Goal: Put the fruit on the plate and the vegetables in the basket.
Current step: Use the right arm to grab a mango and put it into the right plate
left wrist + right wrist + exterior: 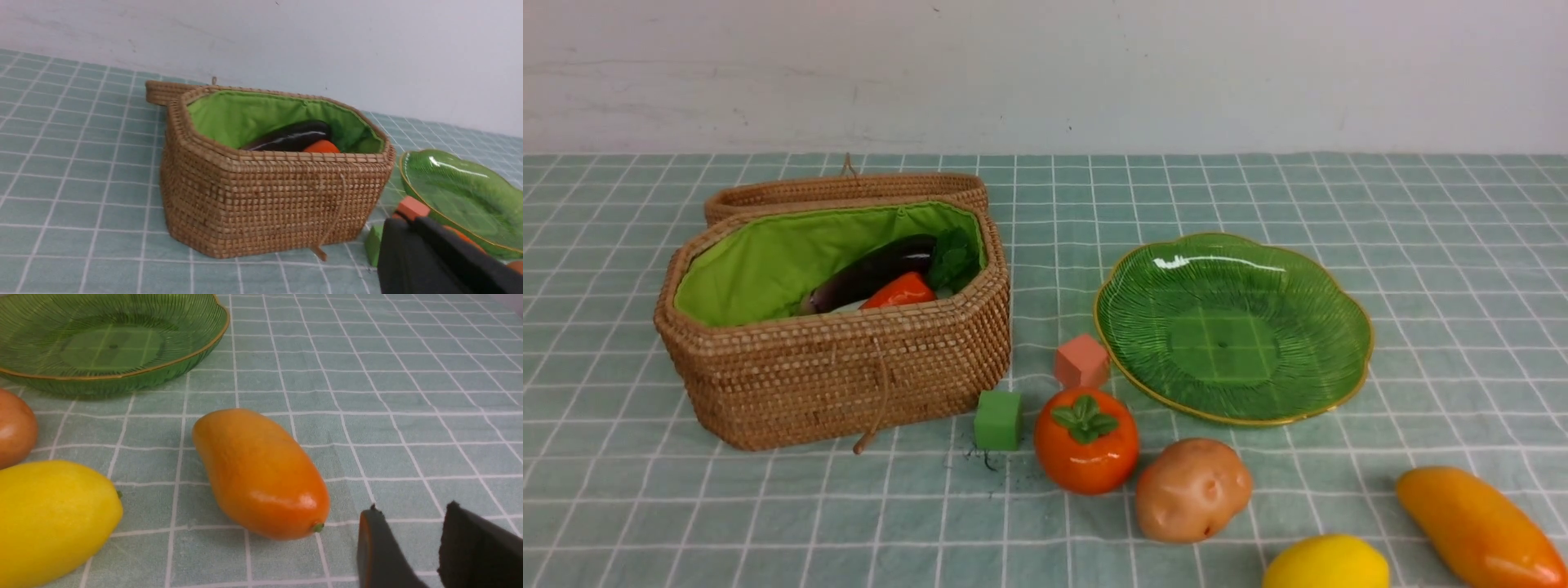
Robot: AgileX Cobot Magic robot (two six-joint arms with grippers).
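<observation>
The wicker basket (833, 384) stands open at the left and holds a dark eggplant (874, 273), a red-orange carrot (900, 291) and green leaves (952, 257). Nothing lies on the green plate (1233, 327) at the right. In front of them on the cloth lie the persimmon (1086, 441), the potato (1192, 490), the lemon (1327, 563) and the mango (1478, 527). Neither arm shows in the front view. My left gripper (408, 222) is shut and holds nothing, high above the table and well short of the basket. My right gripper (412, 510) is open just beside the mango (259, 473), apart from it.
A salmon cube (1082, 361) and a green cube (998, 419) sit between basket and plate. The basket's lid (845, 189) lies back behind it. A white wall closes the far edge of the checked green cloth (1421, 204).
</observation>
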